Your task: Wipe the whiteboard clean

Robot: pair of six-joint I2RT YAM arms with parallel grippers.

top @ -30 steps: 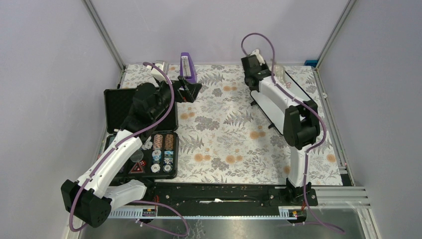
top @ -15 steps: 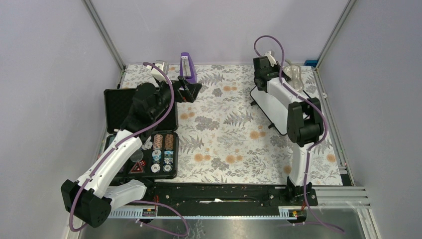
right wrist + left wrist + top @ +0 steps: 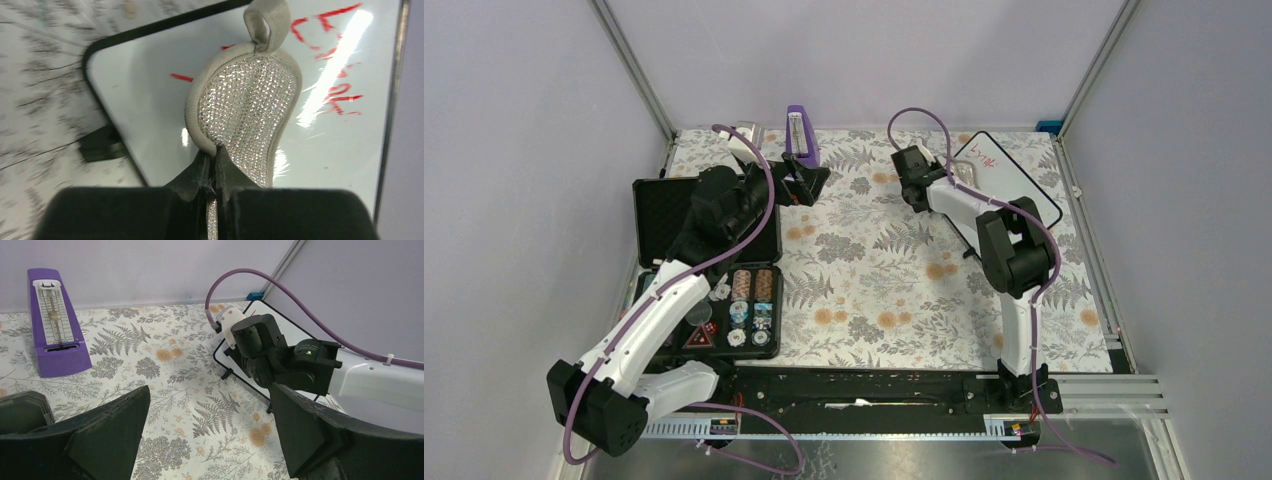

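Now the right gripper (image 3: 215,160), clamped on the silvery oval mesh pad (image 3: 247,110), has swung to the left end of the black-framed white whiteboard (image 3: 1019,180) lying at the far right, uncovering red scribbles (image 3: 345,95) not yet wiped.

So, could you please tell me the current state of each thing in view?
whiteboard: red writing on it, not erased.
silvery pad: pinched at one end, hanging over the whiteboard.
right gripper: shut on the silvery pad.
left gripper: open, empty.
poker chip case: open, chips inside.
metronome: upright.
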